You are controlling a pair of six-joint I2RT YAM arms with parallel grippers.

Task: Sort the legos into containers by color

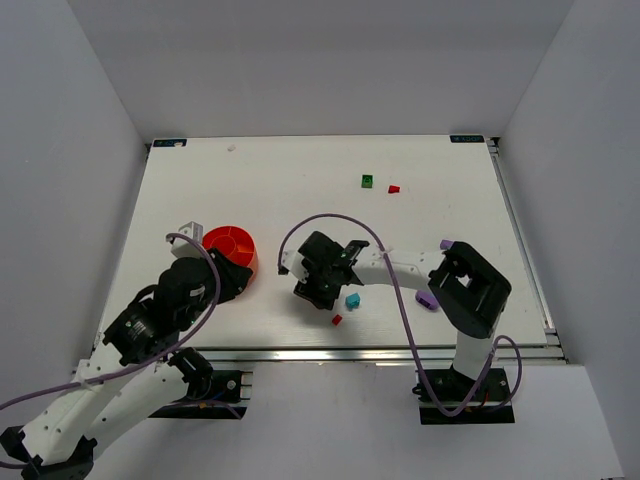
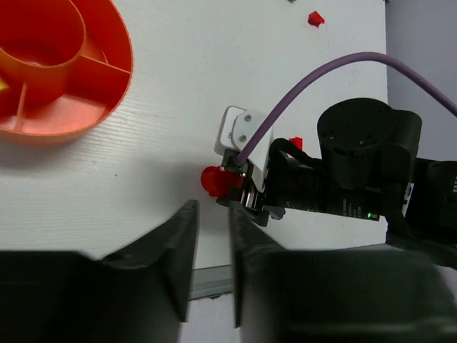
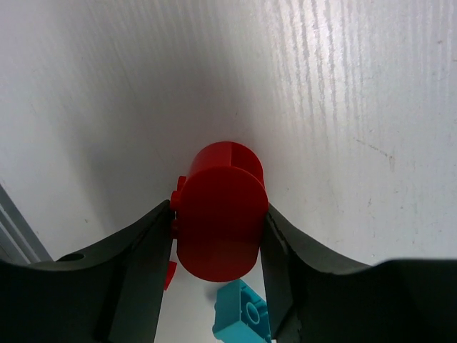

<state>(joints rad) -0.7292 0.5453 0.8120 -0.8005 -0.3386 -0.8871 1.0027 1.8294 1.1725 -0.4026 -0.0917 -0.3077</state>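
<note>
My right gripper (image 3: 218,230) is shut on a small red rounded lego (image 3: 223,193), its fingers (image 3: 146,250) pressed to both sides, low over the table. A teal lego (image 3: 243,316) and a tiny red lego (image 3: 169,274) lie just under it. From above, the right gripper (image 1: 314,290) sits mid-table beside the teal lego (image 1: 352,300) and red lego (image 1: 337,320). The orange divided container (image 1: 232,244) stands to the left, with my left gripper (image 1: 230,280) right beside it. The left gripper (image 2: 212,211) has a narrow gap and holds nothing. It faces the red rounded lego.
A green lego (image 1: 368,181) and a red lego (image 1: 394,188) lie far back on the table. Purple legos (image 1: 427,300) sit by the right arm's elbow. The right arm's purple cable (image 1: 330,220) loops over mid-table. The table's metal front edge (image 1: 380,354) runs close in front of the legos.
</note>
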